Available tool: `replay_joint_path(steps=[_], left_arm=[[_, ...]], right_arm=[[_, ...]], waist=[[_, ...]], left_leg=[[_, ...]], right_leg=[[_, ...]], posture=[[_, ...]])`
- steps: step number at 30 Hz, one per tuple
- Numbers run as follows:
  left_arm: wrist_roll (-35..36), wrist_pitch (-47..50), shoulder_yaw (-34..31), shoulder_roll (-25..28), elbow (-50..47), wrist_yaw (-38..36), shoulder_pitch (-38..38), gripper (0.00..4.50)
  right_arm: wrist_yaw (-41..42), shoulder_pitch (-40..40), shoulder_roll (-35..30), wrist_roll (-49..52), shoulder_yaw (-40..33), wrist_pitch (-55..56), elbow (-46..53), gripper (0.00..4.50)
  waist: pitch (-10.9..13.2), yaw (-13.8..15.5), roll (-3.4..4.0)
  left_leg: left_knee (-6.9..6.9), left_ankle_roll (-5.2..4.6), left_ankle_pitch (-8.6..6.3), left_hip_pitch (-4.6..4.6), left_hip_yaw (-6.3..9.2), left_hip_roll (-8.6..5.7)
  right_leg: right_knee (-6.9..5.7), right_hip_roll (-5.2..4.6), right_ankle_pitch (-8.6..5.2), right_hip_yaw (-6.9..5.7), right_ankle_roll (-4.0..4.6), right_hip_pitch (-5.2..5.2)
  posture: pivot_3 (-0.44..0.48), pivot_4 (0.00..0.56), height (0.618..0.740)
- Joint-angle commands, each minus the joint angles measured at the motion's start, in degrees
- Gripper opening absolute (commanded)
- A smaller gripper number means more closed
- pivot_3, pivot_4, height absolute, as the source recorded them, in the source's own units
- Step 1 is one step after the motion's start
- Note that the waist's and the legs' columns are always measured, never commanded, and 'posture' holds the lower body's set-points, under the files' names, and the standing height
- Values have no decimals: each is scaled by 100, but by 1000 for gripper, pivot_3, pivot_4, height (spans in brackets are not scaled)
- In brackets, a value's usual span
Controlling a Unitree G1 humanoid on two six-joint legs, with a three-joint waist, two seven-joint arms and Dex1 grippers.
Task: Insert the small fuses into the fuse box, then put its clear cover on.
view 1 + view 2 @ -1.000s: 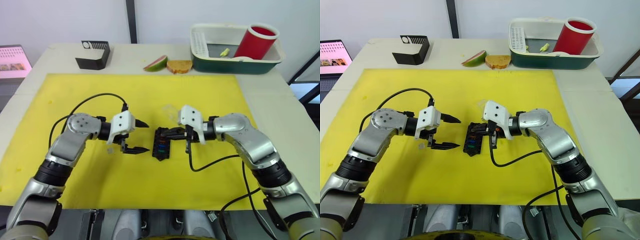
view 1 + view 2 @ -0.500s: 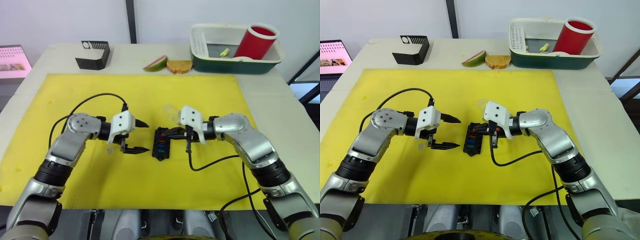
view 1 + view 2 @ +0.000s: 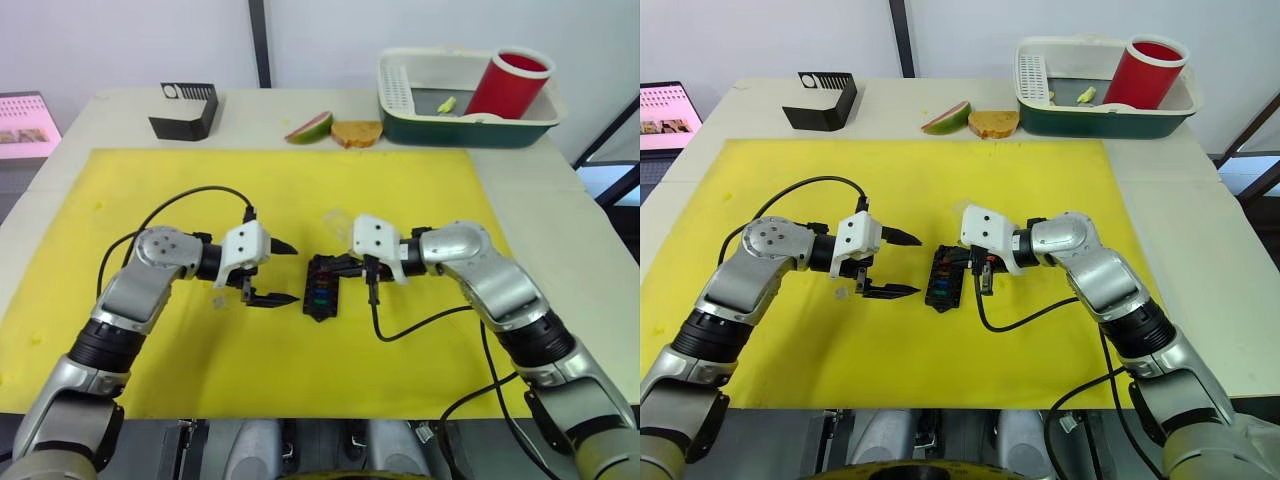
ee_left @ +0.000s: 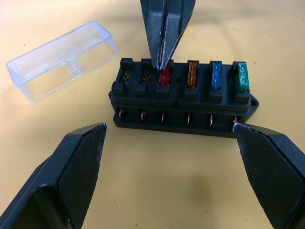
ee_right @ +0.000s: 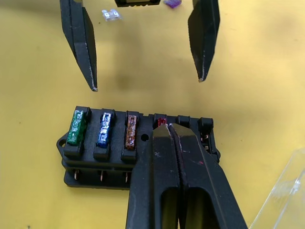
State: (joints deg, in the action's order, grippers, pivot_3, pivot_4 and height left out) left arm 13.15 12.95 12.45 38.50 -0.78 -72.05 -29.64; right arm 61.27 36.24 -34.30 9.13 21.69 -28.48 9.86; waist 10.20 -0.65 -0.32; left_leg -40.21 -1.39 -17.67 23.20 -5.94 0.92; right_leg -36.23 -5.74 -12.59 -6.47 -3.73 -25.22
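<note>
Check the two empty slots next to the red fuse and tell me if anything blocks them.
Nothing visible blocks them. In the fuse box the two slots beside the red fuse show bare metal contacts. The right gripper, shut on the red fuse, stands right beside them. The clear cover lies apart on the mat.

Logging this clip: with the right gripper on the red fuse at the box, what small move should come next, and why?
Probably open and let go. The right gripper is shut on the red fuse, which sits at its slot in the fuse box and looks about level with the orange, blue and green ones, so probably fully seated.
</note>
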Motion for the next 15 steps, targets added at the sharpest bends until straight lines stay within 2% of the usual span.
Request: replay_joint_path(steps=[1, 6, 15], left_arm=[[67, -49, -148, 47, -174, 34, -16, 4500], [78, -29, -168, 58, -205, 54, 1, 4500], [641, 681, -656, 330, -480, -52, -76, 4500]], right_arm=[[132, -87, -117, -322, 364, 13, -170, 12], [150, -66, -129, -451, 405, 76, -226, 12], [18, 456, 298, 938, -928, -861, 393, 12]], waist=[[0, 1, 0], [-1, 2, 0], [1, 1, 2]], left_leg=[[0, 0, 0, 0, 0, 0], [0, 0, 0, -16, 0, 0], [5, -1, -1, -33, 1, 1]], right_leg=[[0, 0, 0, 0, 0, 1], [1, 0, 0, 0, 0, 18], [3, -1, -1, 1, 0, 33]], posture=[[0, 150, 740], [0, 150, 740], [0, 150, 740]])
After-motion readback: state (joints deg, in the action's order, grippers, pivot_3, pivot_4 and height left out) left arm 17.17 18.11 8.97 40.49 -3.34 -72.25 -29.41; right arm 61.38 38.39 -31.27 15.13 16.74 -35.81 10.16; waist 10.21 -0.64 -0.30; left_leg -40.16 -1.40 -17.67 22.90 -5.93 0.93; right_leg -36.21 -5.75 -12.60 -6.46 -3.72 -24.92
